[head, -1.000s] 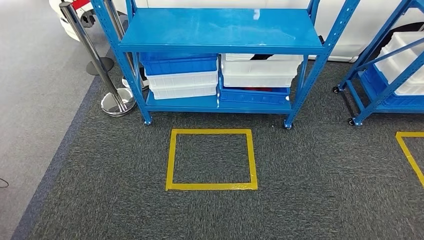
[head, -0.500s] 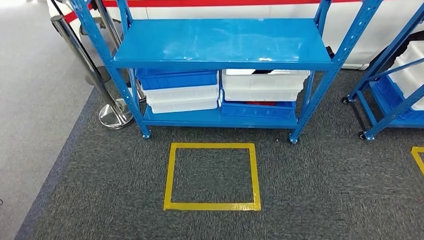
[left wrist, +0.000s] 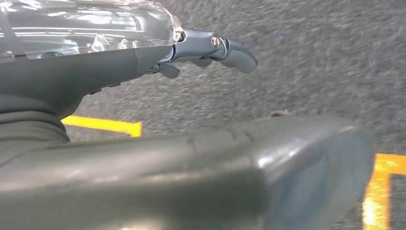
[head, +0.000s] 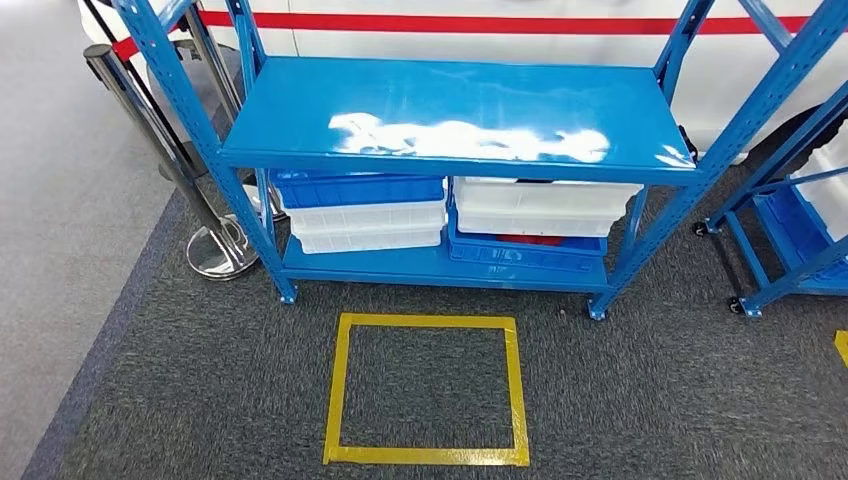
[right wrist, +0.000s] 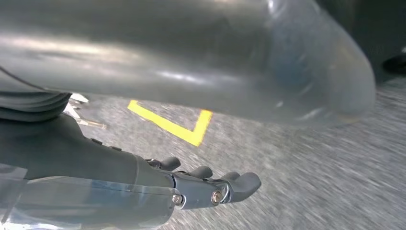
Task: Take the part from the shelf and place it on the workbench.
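Fingers (left wrist: 234, 48) of the left hand (left wrist: 191, 48) and those of the right hand (right wrist: 210, 187) lie loosely apart, holding nothing, both arms hanging over grey carpet (head: 650, 400). Any part probably sits inside the stacked bins (head: 365, 212) on the blue shelf (head: 450, 110), unseen; its handling cannot be judged.

No text, label, brand or number can be read on the blue shelf (head: 450, 110), its bins (head: 365, 212), the white vehicle (head: 520, 40) behind, or the yellow floor tape (head: 425, 390).
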Motion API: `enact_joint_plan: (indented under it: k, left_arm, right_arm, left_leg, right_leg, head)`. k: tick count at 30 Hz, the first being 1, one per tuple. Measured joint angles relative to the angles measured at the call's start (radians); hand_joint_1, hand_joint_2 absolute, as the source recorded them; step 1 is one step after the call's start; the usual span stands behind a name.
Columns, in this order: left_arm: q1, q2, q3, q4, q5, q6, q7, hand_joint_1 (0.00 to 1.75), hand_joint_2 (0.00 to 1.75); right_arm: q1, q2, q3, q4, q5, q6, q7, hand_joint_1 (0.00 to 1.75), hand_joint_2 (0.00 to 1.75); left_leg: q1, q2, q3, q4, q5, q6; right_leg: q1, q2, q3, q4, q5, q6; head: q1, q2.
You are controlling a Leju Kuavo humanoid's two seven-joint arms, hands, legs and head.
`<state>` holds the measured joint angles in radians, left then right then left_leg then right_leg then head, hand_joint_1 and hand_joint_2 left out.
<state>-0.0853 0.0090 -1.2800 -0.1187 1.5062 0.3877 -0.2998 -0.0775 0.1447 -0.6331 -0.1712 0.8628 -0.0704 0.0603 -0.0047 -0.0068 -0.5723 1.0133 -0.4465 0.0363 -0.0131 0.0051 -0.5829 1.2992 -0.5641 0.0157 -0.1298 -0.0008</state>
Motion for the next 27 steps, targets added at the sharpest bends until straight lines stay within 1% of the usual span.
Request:
enact_joint_plan:
  k: [1,2,3,4,5,6,7,8,9,10,11,12,13,14,15,16,17,18,19,20,21,22,23,24,25,26,27]
  left_arm:
    - [0.002,-0.001,0.0,0.0,-0.001,-0.001,-0.005,0.0,0.0]
    - [0.005,-0.001,-0.001,-0.001,-0.002,-0.002,-0.007,0.0,0.0]
    - [0.008,-0.002,-0.002,-0.002,-0.004,-0.004,-0.009,0.0,0.0]
    - [0.011,-0.003,-0.004,-0.003,-0.006,-0.007,-0.01,0.0,0.0]
    - [0.014,-0.004,-0.006,-0.004,-0.008,-0.01,-0.01,0.0,0.0]
    - [0.017,-0.007,-0.008,-0.004,-0.01,-0.013,-0.011,0.0,0.0]
    - [0.018,-0.009,-0.011,-0.005,-0.012,-0.016,-0.01,0.0,0.0]
    - [0.019,-0.011,-0.014,-0.006,-0.015,-0.018,-0.01,0.0,0.0]
    - [0.02,-0.012,-0.016,-0.006,-0.016,-0.02,-0.009,0.0,0.0]
    - [0.018,-0.012,-0.019,-0.006,-0.018,-0.021,-0.007,0.0,0.0]
    - [0.017,-0.012,-0.02,-0.006,-0.018,-0.021,-0.004,0.0,0.0]
    - [0.014,-0.011,-0.021,-0.007,-0.018,-0.022,0.0,0.0,0.0]
    - [0.012,-0.01,-0.022,-0.008,-0.019,-0.022,0.005,0.0,0.0]
    - [0.01,-0.01,-0.023,-0.008,-0.019,-0.022,0.01,0.0,0.0]
    - [0.009,-0.009,-0.023,-0.009,-0.02,-0.022,0.013,0.0,0.0]
    - [0.009,-0.009,-0.024,-0.009,-0.02,-0.022,0.016,0.0,0.0]
    - [0.009,-0.008,-0.024,-0.009,-0.02,-0.021,0.019,0.0,0.0]
    - [0.009,-0.008,-0.024,-0.009,-0.019,-0.021,0.021,0.0,0.0]
    - [0.01,-0.008,-0.024,-0.009,-0.018,-0.02,0.024,0.0,0.0]
    - [0.011,-0.008,-0.024,-0.009,-0.016,-0.018,0.026,0.0,0.0]
    - [0.014,-0.008,-0.024,-0.009,-0.014,-0.016,0.027,0.0,0.0]
    - [0.016,-0.008,-0.024,-0.009,-0.013,-0.014,0.028,0.0,0.0]
    - [0.019,-0.008,-0.024,-0.009,-0.011,-0.012,0.028,0.0,0.0]
    - [0.021,-0.008,-0.024,-0.009,-0.01,-0.01,0.029,0.0,0.0]
    - [0.021,-0.008,-0.024,-0.009,-0.009,-0.008,0.029,0.0,0.0]
    - [0.02,-0.009,-0.024,-0.009,-0.008,-0.006,0.029,0.0,0.0]
    - [0.019,-0.009,-0.024,-0.009,-0.007,-0.005,0.029,0.0,0.0]
  right_arm:
    - [0.0,0.0,-0.002,0.0,-0.002,-0.003,0.002,0.0,0.0]
    - [0.002,0.0,-0.004,0.0,-0.003,-0.006,0.003,0.0,0.0]
    - [0.005,0.0,-0.007,0.0,-0.006,-0.012,0.005,0.0,0.0]
    - [0.009,0.0,-0.009,0.0,-0.008,-0.017,0.006,0.0,0.0]
    - [0.014,0.0,-0.012,0.0,-0.012,-0.022,0.008,0.0,0.0]
    - [0.02,0.0,-0.016,0.001,-0.015,-0.026,0.009,0.0,0.0]
    - [0.024,0.0,-0.019,0.002,-0.018,-0.03,0.01,0.0,0.0]
    - [0.026,0.0,-0.022,0.002,-0.02,-0.034,0.011,0.0,0.0]
    - [0.026,0.001,-0.024,0.002,-0.021,-0.036,0.013,0.0,0.0]
    - [0.024,0.003,-0.025,0.002,-0.021,-0.036,0.016,0.0,0.0]
    - [0.021,0.005,-0.026,0.002,-0.021,-0.034,0.02,0.0,0.0]
    - [0.019,0.007,-0.027,0.002,-0.021,-0.031,0.024,0.0,0.0]
    - [0.016,0.008,-0.028,0.002,-0.021,-0.029,0.028,0.0,0.0]
    - [0.012,0.009,-0.029,0.002,-0.021,-0.027,0.032,0.0,0.0]
    - [0.009,0.009,-0.03,0.002,-0.021,-0.027,0.035,0.0,0.0]
    - [0.007,0.009,-0.03,0.002,-0.021,-0.027,0.037,0.0,0.0]
    - [0.006,0.009,-0.031,0.002,-0.022,-0.028,0.04,0.0,0.0]
    - [0.006,0.009,-0.033,0.002,-0.025,-0.028,0.043,0.0,0.0]
    - [0.006,0.009,-0.036,0.002,-0.032,-0.029,0.045,0.0,0.0]
    - [0.005,0.01,-0.041,0.002,-0.041,-0.03,0.047,0.0,0.0]
    - [0.006,0.011,-0.047,0.002,-0.051,-0.03,0.046,0.0,0.0]
    - [0.005,0.011,-0.053,0.002,-0.058,-0.031,0.045,0.0,0.0]
    - [0.002,0.012,-0.058,0.002,-0.062,-0.033,0.044,0.0,0.0]
    - [0.001,0.012,-0.062,0.003,-0.063,-0.036,0.045,0.0,0.0]
    - [-0.001,0.013,-0.065,0.003,-0.063,-0.041,0.048,0.0,0.0]
    - [-0.001,0.013,-0.067,0.002,-0.062,-0.048,0.051,0.0,0.0]
    - [0.0,0.013,-0.068,0.002,-0.062,-0.053,0.054,0.0,0.0]
  left_leg:
    - [0.0,-0.002,0.019,-0.004,-0.013,0.002]
    - [-0.001,-0.005,0.04,-0.006,-0.028,0.002]
    - [-0.001,-0.009,0.061,-0.006,-0.045,0.002]
    - [-0.001,-0.013,0.083,-0.007,-0.061,0.001]
    - [-0.002,-0.016,0.104,-0.007,-0.08,-0.001]
    - [-0.002,-0.017,0.123,-0.007,-0.097,-0.003]
    - [-0.004,-0.02,0.137,-0.006,-0.115,-0.006]
    - [-0.006,-0.021,0.151,-0.008,-0.132,-0.011]
    - [-0.007,-0.022,0.165,-0.008,-0.142,-0.016]
    - [-0.009,-0.023,0.174,-0.004,-0.144,-0.022]
    - [-0.009,-0.021,0.175,0.012,-0.137,-0.027]
    - [-0.009,-0.018,0.162,0.046,-0.124,-0.033]
    - [-0.008,-0.014,0.134,0.096,-0.116,-0.038]
    - [-0.004,-0.009,0.097,0.155,-0.124,-0.045]
    - [-0.001,-0.006,0.056,0.21,-0.149,-0.052]
    - [0.004,-0.004,0.02,0.25,-0.187,-0.058]
    - [0.008,-0.003,-0.009,0.271,-0.223,-0.064]
    - [0.012,-0.002,-0.026,0.267,-0.239,-0.068]
    - [0.015,-0.001,-0.033,0.238,-0.227,-0.07]
    - [0.017,-0.004,-0.029,0.185,-0.184,-0.071]
    - [0.018,-0.013,-0.022,0.121,-0.119,-0.07]
    - [0.017,-0.022,-0.015,0.068,-0.069,-0.067]
    - [0.015,-0.031,-0.009,0.034,-0.032,-0.062]
    - [0.013,-0.036,-0.006,0.02,-0.015,-0.055]
    - [0.01,-0.033,-0.003,0.021,-0.019,-0.047]
    - [0.012,-0.029,0.002,0.016,-0.012,-0.039]
    - [0.012,-0.026,0.003,0.014,-0.01,-0.035]
  right_leg:
    - [0.0,0.0,-0.037,0.023,-0.044,-0.001]
    - [0.0,0.0,-0.066,0.027,-0.093,-0.001]
    - [0.001,0.0,-0.087,0.011,-0.129,-0.002]
    - [0.002,0.0,-0.1,-0.018,-0.141,-0.004]
    - [0.004,0.0,-0.107,-0.066,-0.11,-0.008]
    - [0.009,0.0,-0.114,-0.123,-0.033,-0.016]
    - [0.014,0.003,-0.117,-0.172,0.052,-0.024]
    - [0.018,0.006,-0.117,-0.208,0.126,-0.031]
    - [0.021,0.009,-0.115,-0.227,0.168,-0.035]
    - [0.021,0.011,-0.105,-0.232,0.172,-0.037]
    - [0.018,0.01,-0.092,-0.238,0.168,-0.04]
    - [0.015,0.009,-0.079,-0.246,0.163,-0.044]
    - [0.012,0.008,-0.065,-0.254,0.157,-0.049]
    - [0.009,0.008,-0.052,-0.261,0.15,-0.052]
    - [0.008,0.008,-0.04,-0.265,0.141,-0.054]
    - [0.007,0.008,-0.027,-0.267,0.131,-0.054]
    - [0.006,0.009,-0.014,-0.268,0.12,-0.053]
    - [0.004,0.013,0.0,-0.268,0.109,-0.05]
    - [0.003,0.017,0.015,-0.268,0.098,-0.047]
    - [0.001,0.022,0.029,-0.268,0.088,-0.044]
    - [0.0,0.029,0.041,-0.268,0.079,-0.04]
    - [0.0,0.036,0.05,-0.268,0.072,-0.036]
    - [0.0,0.044,0.055,-0.267,0.065,-0.031]
    - [0.0,0.053,0.057,-0.267,0.06,-0.025]
    - [0.0,0.061,0.06,-0.268,0.057,-0.019]
    - [0.0,0.066,0.061,-0.269,0.053,-0.012]
    - [0.0,0.068,0.062,-0.271,0.052,-0.009]
  head:
    - [0.0,0.0]
    - [0.0,0.0]
    - [0.0,0.0]
    - [0.0,0.0]
    - [0.0,0.0]
    - [0.0,0.0]
    - [0.0,0.0]
    - [0.001,0.0]
    - [0.001,0.0]
    - [0.001,0.0]
    - [0.001,0.0]
    - [0.001,0.0]
    - [0.001,0.0]
    - [0.001,0.0]
    - [0.001,0.0]
    - [0.001,0.0]
    - [0.001,0.0]
    - [0.001,0.0]
    - [0.001,0.0]
    - [0.001,0.0]
    - [0.001,0.0]
    - [0.001,0.0]
    - [0.001,0.0]
    - [0.001,0.0]
    - [0.001,0.0]
    - [0.001,0.0]
    - [0.001,0.0]
